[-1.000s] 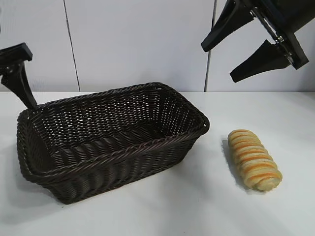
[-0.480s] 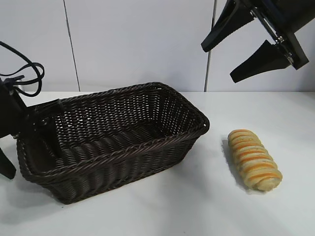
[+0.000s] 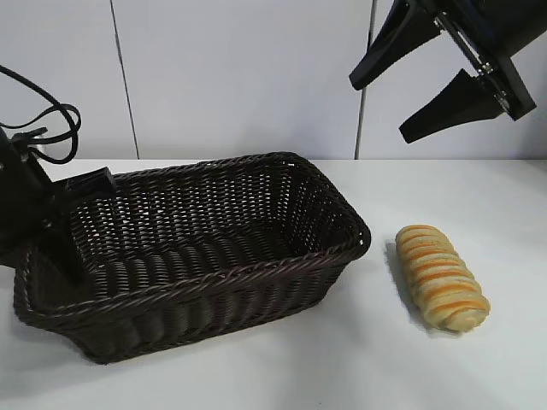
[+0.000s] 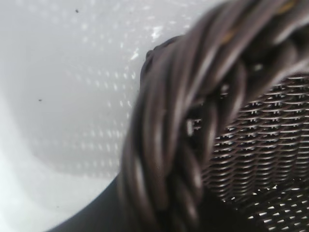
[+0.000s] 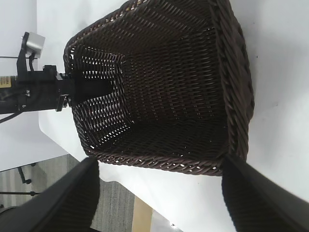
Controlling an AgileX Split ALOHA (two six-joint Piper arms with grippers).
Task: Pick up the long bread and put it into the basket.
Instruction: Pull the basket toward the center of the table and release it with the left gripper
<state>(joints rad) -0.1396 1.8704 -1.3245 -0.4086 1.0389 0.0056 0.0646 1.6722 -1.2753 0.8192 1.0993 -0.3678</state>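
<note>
The long bread [image 3: 440, 278], golden-tan with orange-brown stripes, lies on the white table to the right of the basket, untouched. The dark brown wicker basket [image 3: 256, 256] stands at centre-left. My left gripper [image 3: 64, 248] is at the basket's left end, shut on the braided rim [image 4: 193, 121], with one finger inside the wall. High above the bread, my right gripper [image 3: 377, 112] hangs open and holds nothing. In its wrist view the right gripper [image 5: 161, 193] looks down on the basket [image 5: 169, 87].
The white tabletop [image 3: 359, 359] extends in front of the basket and around the bread. A pale panelled wall [image 3: 239, 77] stands behind. The left arm's black cables [image 3: 51, 128] loop above the basket's left end. The table edge and floor show in the right wrist view.
My left gripper came down to the basket's left end and closed on its rim. The basket has turned and shifted slightly. The right arm and the bread have not moved.
</note>
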